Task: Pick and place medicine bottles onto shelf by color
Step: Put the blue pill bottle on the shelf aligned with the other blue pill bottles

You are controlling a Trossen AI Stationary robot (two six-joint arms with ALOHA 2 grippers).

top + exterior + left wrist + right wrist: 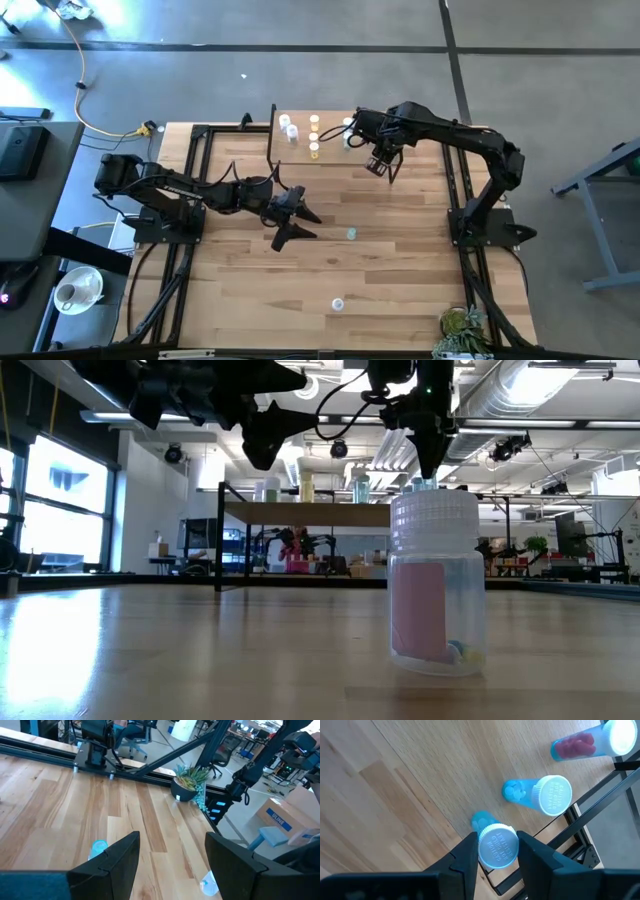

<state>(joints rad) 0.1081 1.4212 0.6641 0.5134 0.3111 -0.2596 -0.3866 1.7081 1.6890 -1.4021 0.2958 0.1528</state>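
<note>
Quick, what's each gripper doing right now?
Left gripper: open, holding nothing.
Right gripper: closed on a blue bottle by its cap.

We see a blue bottle (496, 844) upright with its pale cap clamped in the right tool (496, 851), above the shelf (325, 150). Beside it stand a second blue bottle (540, 794) and a pink one (590, 741). Two bottles stand apart on the tabletop: a teal one (351, 234) and a pink-labelled one (437, 582).

bottles (314, 134) on the shelf (300, 112) at the table's (400, 270) far edge — two bottles (351, 234) mid-table
</note>
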